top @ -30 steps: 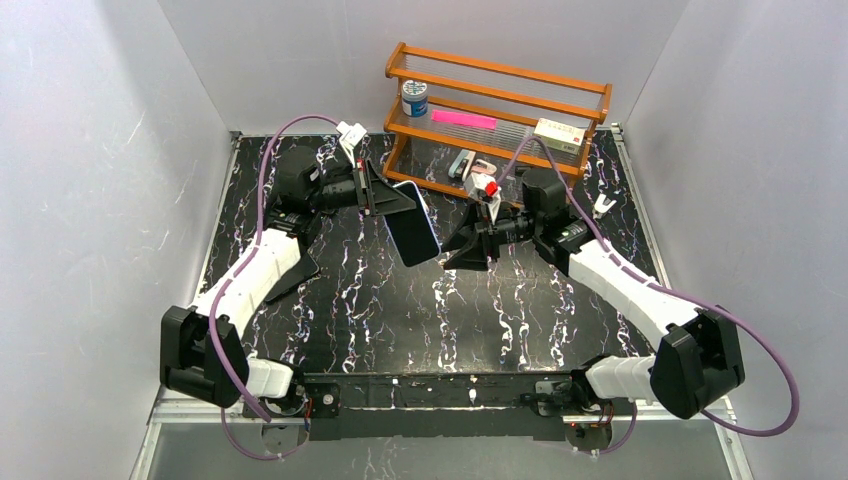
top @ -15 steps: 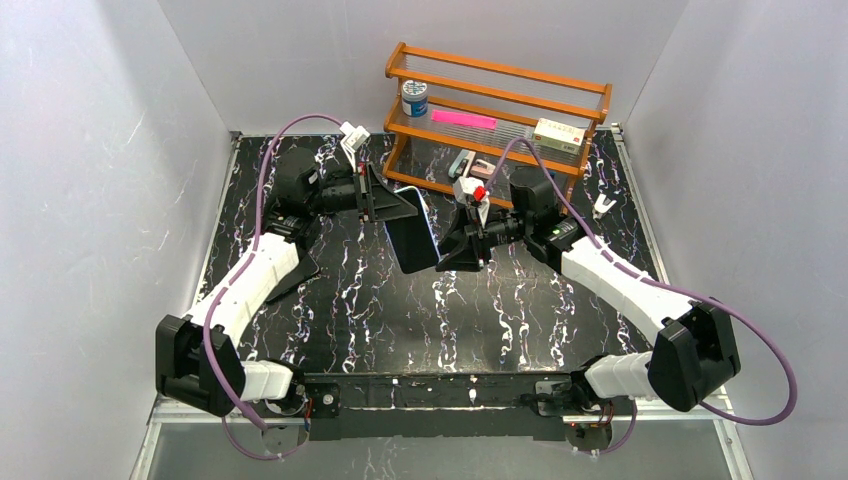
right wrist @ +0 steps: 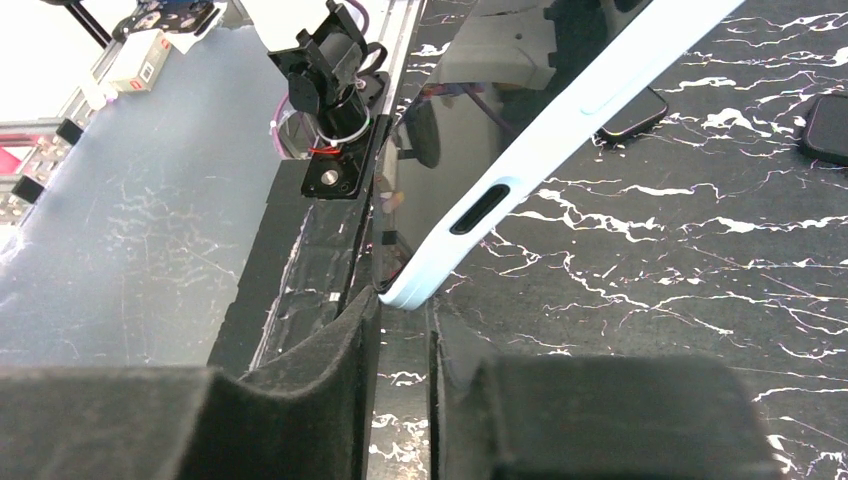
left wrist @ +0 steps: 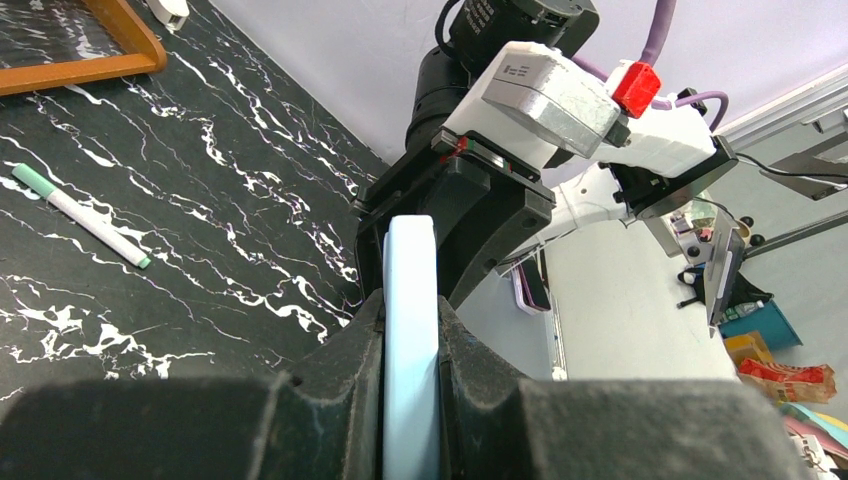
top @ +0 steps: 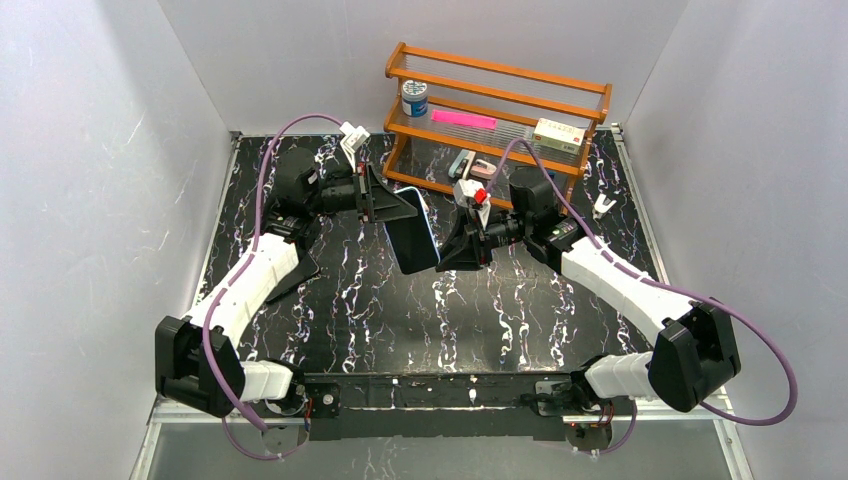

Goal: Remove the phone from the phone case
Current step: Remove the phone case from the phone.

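My left end effector [top: 407,208] clamps the pale-blue-cased black phone [top: 413,243]; my right end effector [top: 449,254], jaws narrow, meets its corner, grip unclear.

Room by the rack [top: 497,110]
Left gripper [top: 412,210] and right gripper [top: 447,256] crowd just before it; table [top: 400,320] farther forward lies bare.

Nothing can be read: the label of the blue-and-white jar [top: 414,97] on the wooden rack [top: 500,69] and the print on the white box [top: 559,133] at its right end are too small.
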